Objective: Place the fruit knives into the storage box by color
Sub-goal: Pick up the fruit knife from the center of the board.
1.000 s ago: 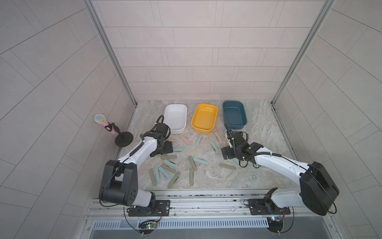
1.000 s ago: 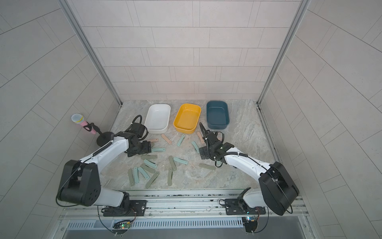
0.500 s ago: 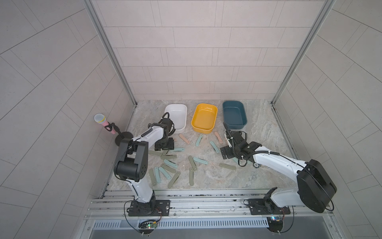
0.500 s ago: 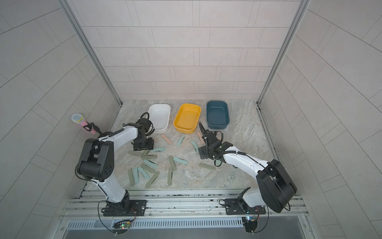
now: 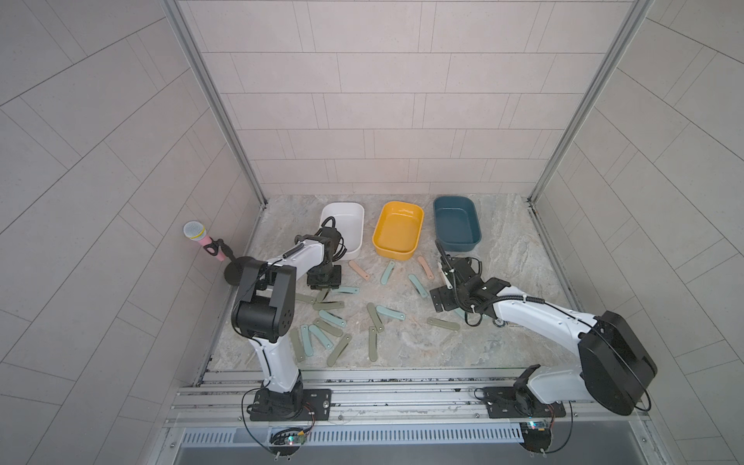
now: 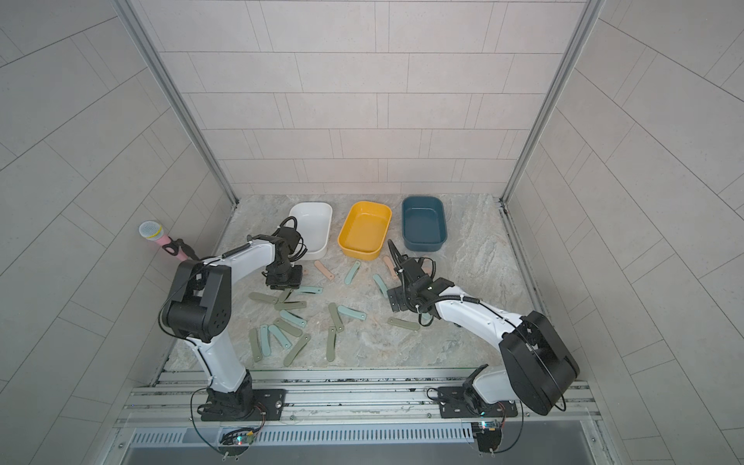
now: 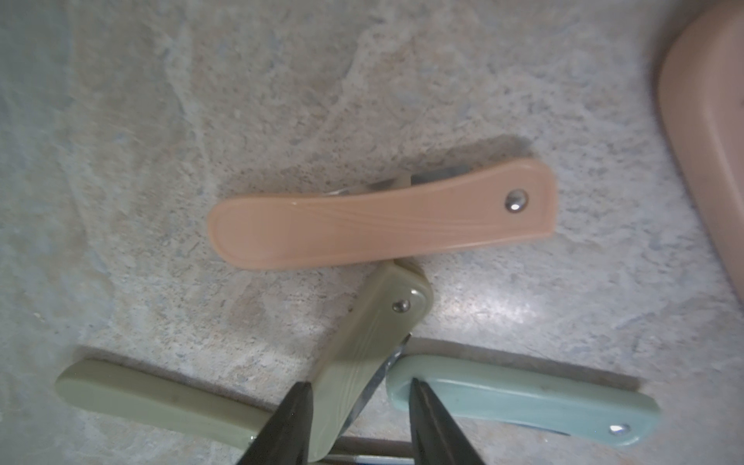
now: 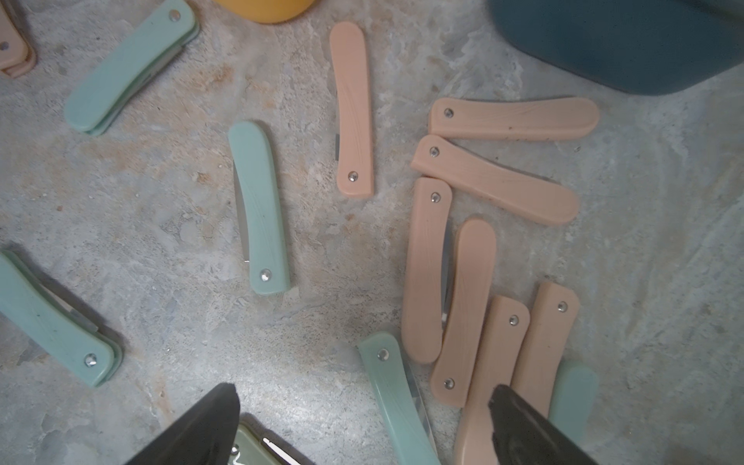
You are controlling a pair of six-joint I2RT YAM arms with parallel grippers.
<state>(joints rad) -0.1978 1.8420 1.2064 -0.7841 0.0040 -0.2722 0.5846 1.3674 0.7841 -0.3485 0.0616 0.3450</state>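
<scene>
Olive-green knife [image 7: 364, 338] sits between the down-pointed left gripper's [image 7: 358, 388] half-open jaws; right gripper [image 8: 364, 390] gapes.

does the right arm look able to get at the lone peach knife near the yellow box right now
Probably yes. The right gripper is open, facing the peach-pink fruit knife, which lies flat with bare table all round; the teal fruit knife beside it lies apart.

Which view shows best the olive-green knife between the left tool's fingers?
The left wrist view: the olive-green knife appears close up, rivet and blade edge clear, between the fingers of the left tool. In both top views the tool hides most of it. The right wrist view misses it.
</scene>
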